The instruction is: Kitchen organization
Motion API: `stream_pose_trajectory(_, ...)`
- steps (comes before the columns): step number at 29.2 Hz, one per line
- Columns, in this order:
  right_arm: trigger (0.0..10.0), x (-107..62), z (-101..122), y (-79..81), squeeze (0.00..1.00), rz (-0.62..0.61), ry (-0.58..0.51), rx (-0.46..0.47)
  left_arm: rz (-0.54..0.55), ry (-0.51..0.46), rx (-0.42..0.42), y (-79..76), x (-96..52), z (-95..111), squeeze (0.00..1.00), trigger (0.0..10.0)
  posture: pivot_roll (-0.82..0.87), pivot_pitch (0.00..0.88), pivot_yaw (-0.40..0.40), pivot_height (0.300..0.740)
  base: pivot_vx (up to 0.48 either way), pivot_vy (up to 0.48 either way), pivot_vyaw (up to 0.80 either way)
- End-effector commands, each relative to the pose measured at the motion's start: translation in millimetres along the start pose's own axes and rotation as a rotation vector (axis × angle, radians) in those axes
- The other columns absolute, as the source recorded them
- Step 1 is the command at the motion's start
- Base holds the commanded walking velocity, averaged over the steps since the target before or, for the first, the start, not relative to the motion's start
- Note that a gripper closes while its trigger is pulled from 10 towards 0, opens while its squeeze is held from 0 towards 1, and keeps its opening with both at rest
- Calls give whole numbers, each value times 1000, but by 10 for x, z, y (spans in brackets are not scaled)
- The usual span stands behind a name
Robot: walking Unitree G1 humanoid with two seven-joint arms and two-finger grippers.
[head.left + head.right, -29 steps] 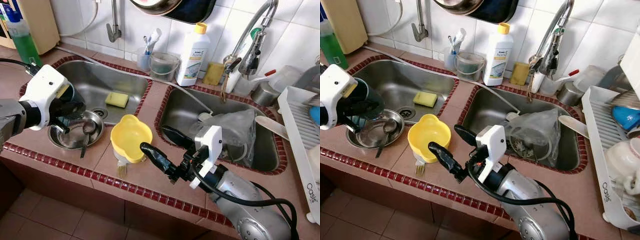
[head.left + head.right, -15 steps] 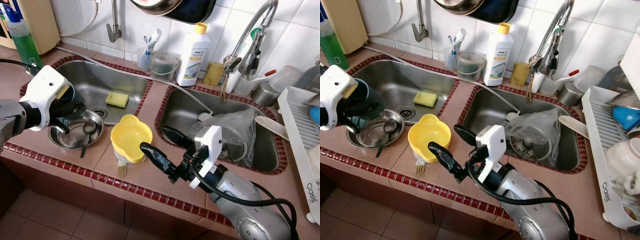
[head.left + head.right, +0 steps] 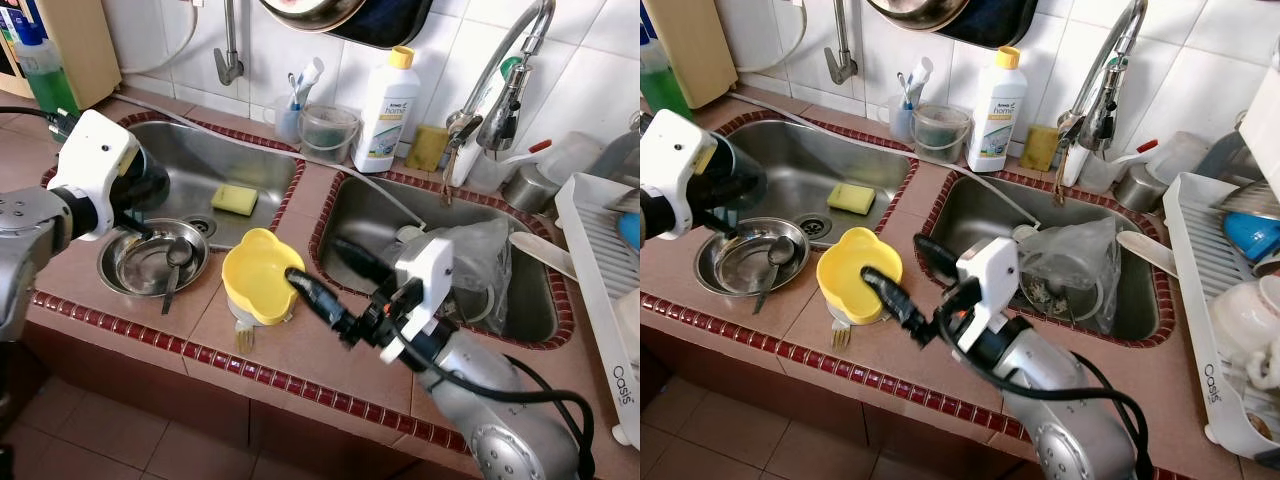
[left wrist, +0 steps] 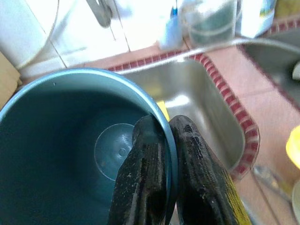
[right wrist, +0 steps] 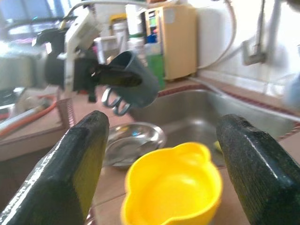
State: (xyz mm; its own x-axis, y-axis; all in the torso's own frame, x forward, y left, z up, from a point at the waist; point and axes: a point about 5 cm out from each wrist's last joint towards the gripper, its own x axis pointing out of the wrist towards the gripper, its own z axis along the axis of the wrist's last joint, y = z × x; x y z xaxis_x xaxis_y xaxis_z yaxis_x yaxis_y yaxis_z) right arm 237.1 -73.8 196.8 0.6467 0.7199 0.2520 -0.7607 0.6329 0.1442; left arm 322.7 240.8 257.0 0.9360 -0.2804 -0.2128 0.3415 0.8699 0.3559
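Observation:
My left gripper [image 3: 137, 203] is shut on the rim of a dark teal cup [image 4: 70, 140], one finger inside and one outside. It holds the cup [image 3: 737, 184] tilted in the air over the near left corner of the left sink [image 3: 200, 160]. Just below stands a steel bowl [image 3: 150, 262] with a spoon [image 3: 176, 258] in it. My right gripper [image 3: 318, 262] is open. One finger reaches over the rim of the yellow bowl [image 3: 255, 275]; the other hangs over the right sink's edge. A fork [image 3: 243, 338] pokes out from under the yellow bowl [image 5: 173, 183].
A yellow sponge [image 3: 233, 198] lies in the left sink. The right sink holds a crumpled plastic bag [image 3: 470, 250]. A white detergent bottle [image 3: 385, 105], cups and a faucet [image 3: 500, 90] line the tiled wall. A white dish rack [image 3: 600, 260] stands at the right.
My left gripper has lifted the teal cup up and back, away from the steel bowl. My right gripper has moved forward, so one finger now sits over the yellow bowl's rim.

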Motion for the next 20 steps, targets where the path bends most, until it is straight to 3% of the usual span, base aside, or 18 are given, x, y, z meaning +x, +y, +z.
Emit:
stream_pose_trajectory(1,10000,-15,55,-103,0,-54,-23,-29,32,-60,2,29,6,116,0,10000,112,35,-90,740,0,0,0)
stream_pose_trajectory(6,10000,-13,140,-243,0,-134,-62,-64,111,-136,-45,17,123,141,0,10000,98,29,-90,740,0,0,0)
stream_pose_trajectory(10,10000,20,218,-390,0,-208,-94,-103,153,-142,-91,-4,263,88,0,10000,84,30,-85,740,0,0,0)
stream_pose_trajectory(14,10000,88,355,-534,0,-263,-142,-142,126,-212,-164,-89,397,164,0,10000,71,23,-82,740,0,0,0)
stream_pose_trajectory(20,10000,117,423,-614,0,-283,-171,-166,106,-270,-294,-149,553,205,0,10000,65,14,-80,740,0,0,0)
